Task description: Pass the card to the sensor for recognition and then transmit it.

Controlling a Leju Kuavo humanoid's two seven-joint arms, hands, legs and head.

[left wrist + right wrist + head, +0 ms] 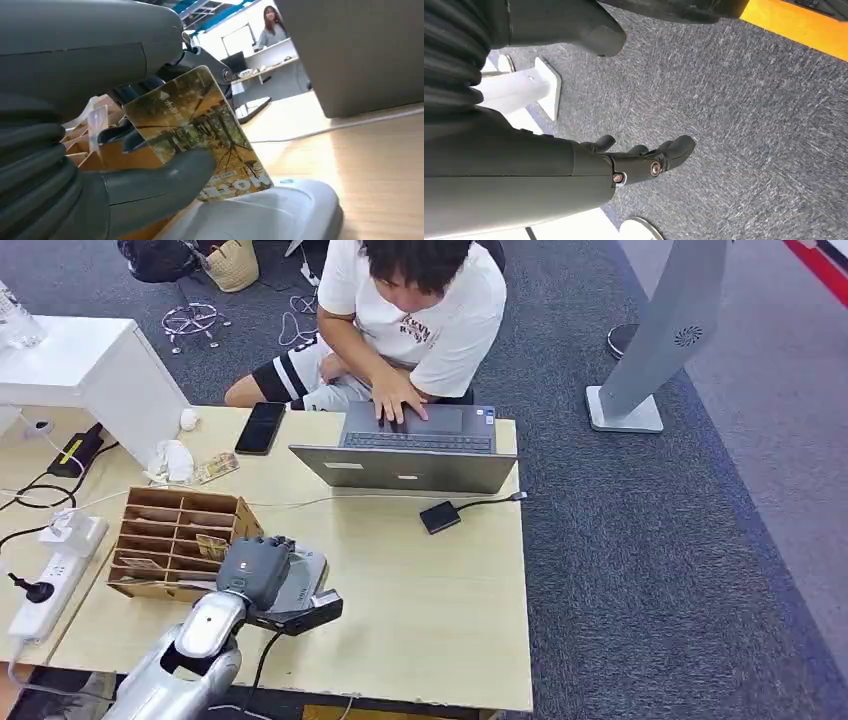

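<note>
In the lower left of the head frame, the left hand (255, 570) is seen over the white sensor (300, 585), beside the cardboard organizer (170, 530). The card (197, 132) (printed with autumn trees) is pinched between thumb and fingers (117, 135), its lower edge at the sensor's top (280, 210). The right hand (639, 162) is seen above grey carpet (749, 125), fingers loosely apart, nothing held.
</note>
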